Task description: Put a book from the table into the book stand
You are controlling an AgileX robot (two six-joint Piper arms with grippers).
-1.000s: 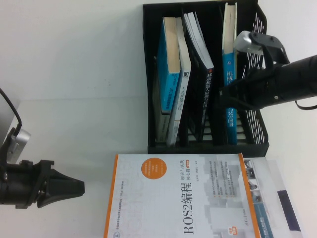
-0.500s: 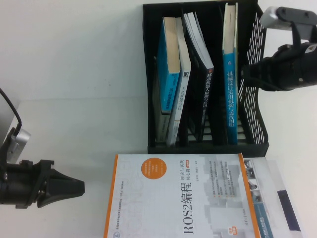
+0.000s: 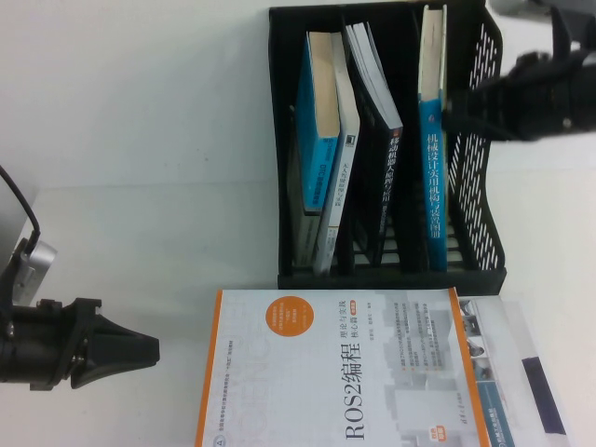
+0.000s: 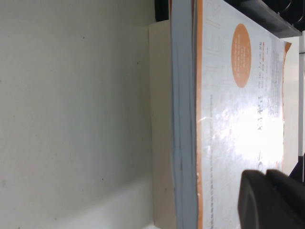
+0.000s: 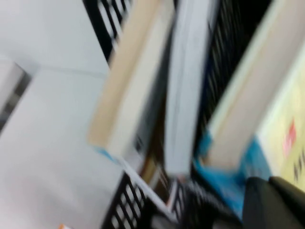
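My right gripper [image 3: 456,110] has moved up at the stand [image 3: 386,270]. A second ago it was over the stand's right-hand slot, at the blue book [image 3: 433,140]; now its fingertips reach over the stand's mesh right wall, up near the back corner. The fingers look drawn together on nothing, tips pointing at the stand. The blue book stays upright in that right slot, with the other books [image 3: 345,140] leaning in the slots beside it. I judge that one book is now placed and the arm is moving up.

The orange-edged ROS2 book [image 3: 340,368] lies flat on the table just in front of the stand, on top of another book [image 3: 521,372] that shows at its right side. It has not moved.

My left gripper [image 3: 140,352] has kept its place, well to the left of the stand's front and level with the ROS2 book's spine edge. Its fingers are closed to a point, holding nothing, aimed at that book.
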